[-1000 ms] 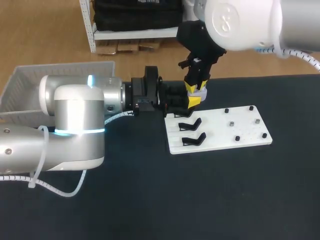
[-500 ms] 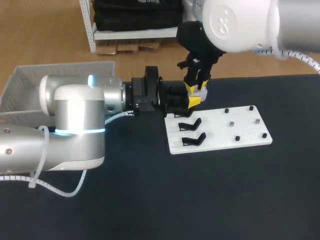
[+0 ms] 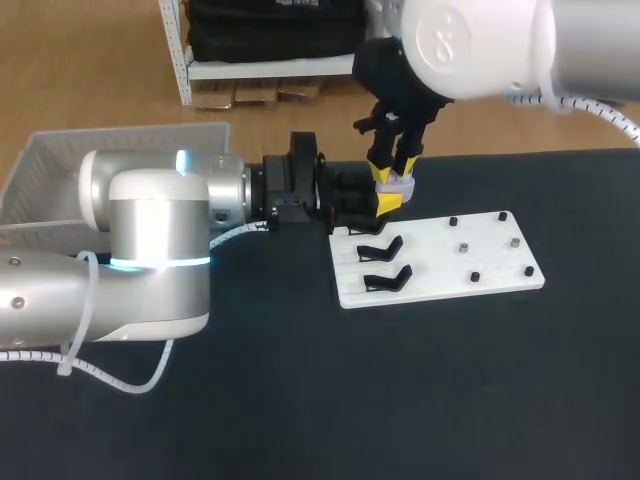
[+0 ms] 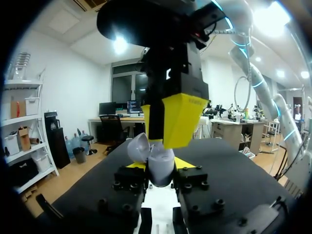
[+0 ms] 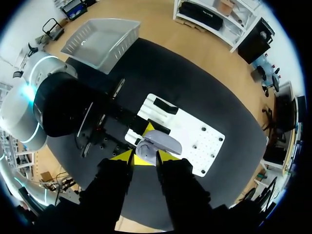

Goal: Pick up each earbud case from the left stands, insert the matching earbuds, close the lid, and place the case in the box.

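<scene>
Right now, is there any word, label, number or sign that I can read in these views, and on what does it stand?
No text can be read in any view.
right arm: a dark emblem on its white housing, not legible as letters.
earbud case, white board, basket: no print visible.

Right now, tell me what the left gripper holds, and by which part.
The left gripper pinches a pale lilac plastic earbud case by its lower body.
</scene>
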Robot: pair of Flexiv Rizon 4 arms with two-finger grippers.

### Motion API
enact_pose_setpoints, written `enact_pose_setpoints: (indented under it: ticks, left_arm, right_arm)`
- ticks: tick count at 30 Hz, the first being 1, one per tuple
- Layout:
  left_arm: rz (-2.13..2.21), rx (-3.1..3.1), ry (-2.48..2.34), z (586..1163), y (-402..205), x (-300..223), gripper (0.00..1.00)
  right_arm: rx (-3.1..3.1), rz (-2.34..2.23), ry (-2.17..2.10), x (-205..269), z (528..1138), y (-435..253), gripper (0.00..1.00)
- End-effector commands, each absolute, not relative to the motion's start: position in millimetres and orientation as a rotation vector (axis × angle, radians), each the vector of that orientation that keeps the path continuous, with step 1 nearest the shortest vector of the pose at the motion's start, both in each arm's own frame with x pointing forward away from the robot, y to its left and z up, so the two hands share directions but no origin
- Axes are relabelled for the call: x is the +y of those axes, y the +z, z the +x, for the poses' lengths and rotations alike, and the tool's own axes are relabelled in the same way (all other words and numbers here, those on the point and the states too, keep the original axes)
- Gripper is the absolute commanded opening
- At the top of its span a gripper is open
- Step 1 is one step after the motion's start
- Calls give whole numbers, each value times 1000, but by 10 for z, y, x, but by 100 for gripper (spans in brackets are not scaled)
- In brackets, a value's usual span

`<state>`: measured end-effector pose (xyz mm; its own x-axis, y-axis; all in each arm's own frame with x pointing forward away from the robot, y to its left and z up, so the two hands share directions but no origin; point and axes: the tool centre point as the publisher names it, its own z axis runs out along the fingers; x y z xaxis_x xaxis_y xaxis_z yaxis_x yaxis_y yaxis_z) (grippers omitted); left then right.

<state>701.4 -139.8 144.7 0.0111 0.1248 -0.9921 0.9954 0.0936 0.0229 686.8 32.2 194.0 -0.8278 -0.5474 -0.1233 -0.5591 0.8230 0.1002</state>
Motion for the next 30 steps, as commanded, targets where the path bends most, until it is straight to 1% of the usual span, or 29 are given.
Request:
enact_pose_setpoints:
  ticks: [1,4,8,12,17,23,30]
  left_arm:
    - [1227,1323,-1059,6997,1429,-1398,0]
    - [1227,1323,-1059,6997,1429,-1398,0]
    - [1227,1323,-1059,6997,1429,-1398,0]
    - [1227,1323,-1059,6997,1429,-1398,0]
    - [1227,1323,-1059,6997,1429,-1398,0]
    - [1227,1323,-1059,6997,1429,-1398,0]
    - [1227,1323,-1059,6997,1429,-1398,0]
  right_arm:
    - [2903,-870,231,292,6849,2038,31]
    - [2877,-835,264,282,6912,2163,31]
    - [2829,-736,285,278,7151,2256,32]
    - [2816,-667,281,302,7420,2204,34]
    - [2827,-611,235,289,7625,2029,33]
    - [2871,-579,211,210,7621,1845,31]
    - [2883,-571,210,116,7463,1827,31]
